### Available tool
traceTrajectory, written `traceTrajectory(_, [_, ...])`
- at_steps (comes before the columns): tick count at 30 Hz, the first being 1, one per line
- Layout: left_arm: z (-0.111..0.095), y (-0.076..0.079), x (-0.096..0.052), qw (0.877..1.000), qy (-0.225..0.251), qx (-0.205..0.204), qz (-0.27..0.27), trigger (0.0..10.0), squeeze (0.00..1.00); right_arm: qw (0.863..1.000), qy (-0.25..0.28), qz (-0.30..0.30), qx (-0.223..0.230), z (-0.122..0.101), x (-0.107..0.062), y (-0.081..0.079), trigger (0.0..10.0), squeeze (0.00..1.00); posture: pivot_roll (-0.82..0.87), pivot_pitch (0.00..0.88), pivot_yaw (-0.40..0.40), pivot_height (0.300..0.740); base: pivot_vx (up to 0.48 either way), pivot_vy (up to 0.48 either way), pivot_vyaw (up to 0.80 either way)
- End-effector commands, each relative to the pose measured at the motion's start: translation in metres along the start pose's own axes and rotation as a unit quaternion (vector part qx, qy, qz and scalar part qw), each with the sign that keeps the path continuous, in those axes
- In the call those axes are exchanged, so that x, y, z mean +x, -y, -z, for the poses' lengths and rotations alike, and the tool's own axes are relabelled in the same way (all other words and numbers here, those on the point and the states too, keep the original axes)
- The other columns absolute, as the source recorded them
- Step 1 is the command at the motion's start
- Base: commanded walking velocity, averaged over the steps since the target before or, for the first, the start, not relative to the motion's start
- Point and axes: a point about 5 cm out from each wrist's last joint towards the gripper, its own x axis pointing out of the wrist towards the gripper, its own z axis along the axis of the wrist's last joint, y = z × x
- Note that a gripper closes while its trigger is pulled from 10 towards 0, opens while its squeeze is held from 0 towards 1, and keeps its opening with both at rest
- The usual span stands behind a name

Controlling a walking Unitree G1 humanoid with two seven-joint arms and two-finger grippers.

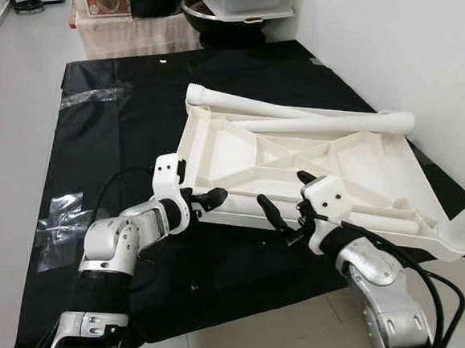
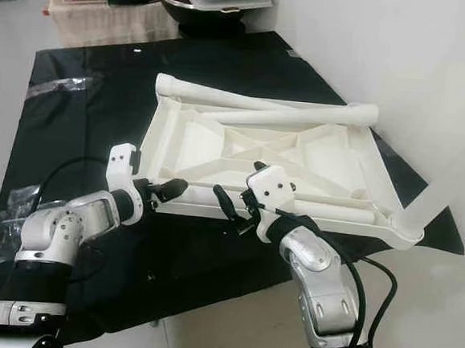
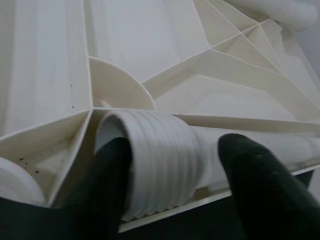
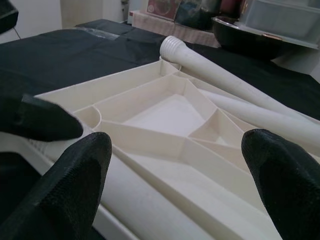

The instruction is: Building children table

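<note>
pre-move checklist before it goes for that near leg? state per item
1. Tabletop upside down, ribs up, on the black mat: ok.
2. Near leg lying along the tabletop's near edge, threaded end beside the corner socket: ok.
3. Left gripper open, fingers either side of the threaded end: ok.
4. Leg actually gripped: not ok, fingers not closed.
5. Right gripper open over the near edge: ok.
6. Two spare legs lying loose across the far side: ok.
</note>
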Motion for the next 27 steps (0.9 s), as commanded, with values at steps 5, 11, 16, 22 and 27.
traceTrajectory(5, [0.017, 0.002, 0.001, 0.996, -0.045, -0.056, 0.044, 0.0, 0.0, 1.0, 0.004, -0.008, 0.003, -0.003, 0.0, -0.005, 10.0, 0.0, -0.09, 0.108, 0.0, 0.74, 0.0, 0.0, 0.0])
traceTrajectory(11, [0.015, 0.009, -0.002, 0.994, -0.055, -0.067, 0.067, 0.0, 0.0, 1.0, 0.006, -0.006, 0.004, -0.004, 0.0, -0.005, 10.0, 0.0, -0.09, 0.108, 0.002, 0.74, 0.0, 0.0, 0.0])
traceTrajectory(16, [0.011, 0.013, -0.004, 0.994, -0.05, -0.064, 0.078, 0.0, 0.0, 1.0, 0.01, -0.001, 0.003, -0.006, 0.0, -0.003, 10.0, 0.0, -0.09, 0.107, 0.003, 0.74, 0.0, 0.0, 0.0])
traceTrajectory(22, [-0.026, 0.012, -0.015, 0.995, 0.035, -0.048, 0.081, 0.0, 0.0, 1.0, 0.022, 0.018, 0.005, -0.01, 0.001, 0.004, 10.0, 0.0, -0.09, 0.105, 0.0, 0.74, 0.0, 0.0, 0.0])
traceTrajectory(27, [-0.043, 0.01, -0.024, 0.993, 0.074, -0.036, 0.081, 0.0, 0.0, 0.999, 0.031, 0.032, 0.016, -0.014, 0.001, 0.009, 10.0, 0.0, -0.09, 0.105, 0.001, 0.74, 0.0, 0.0, 0.0])
